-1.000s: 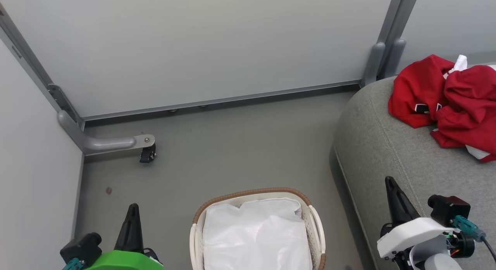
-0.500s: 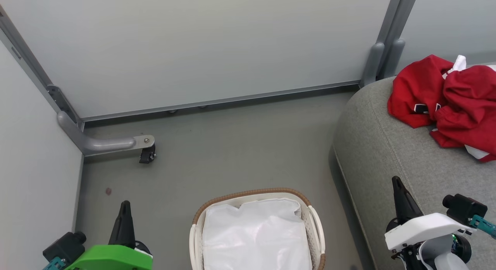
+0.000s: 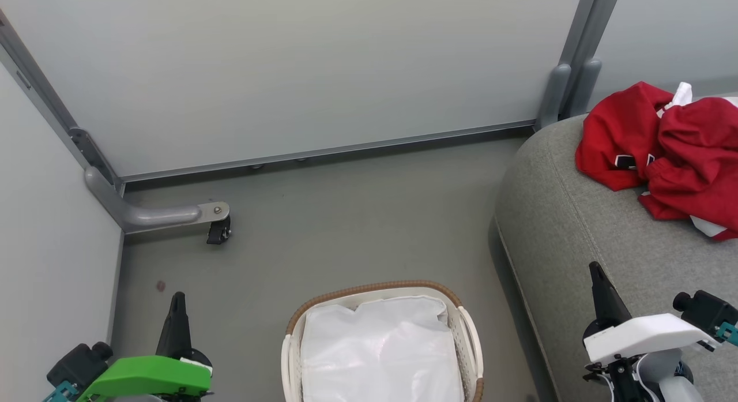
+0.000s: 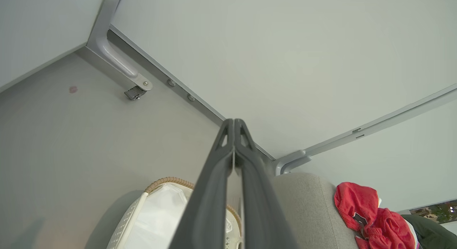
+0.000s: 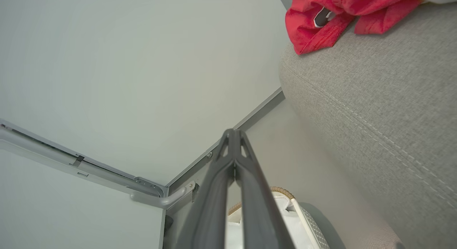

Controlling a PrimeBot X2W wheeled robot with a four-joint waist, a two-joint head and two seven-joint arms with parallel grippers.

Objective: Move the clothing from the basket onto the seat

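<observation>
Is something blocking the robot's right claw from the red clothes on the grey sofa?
No, nothing visible. Only bare light-grey fabric sofa cushion lies between the shut right gripper and the crumpled red sports garments, which already lie on it.

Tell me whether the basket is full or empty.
Empty of clothing, as far as it shows: the basket holds just its white liner, and the red clothing lies heaped on the seat.

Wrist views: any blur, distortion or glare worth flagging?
Left wrist view: left gripper soft near the lens, no glare. Right wrist view: stitching on the light-grey fabric seat cushion sharp. Head view: even light, soft shadow on the grey floor beside the cushion.
</observation>
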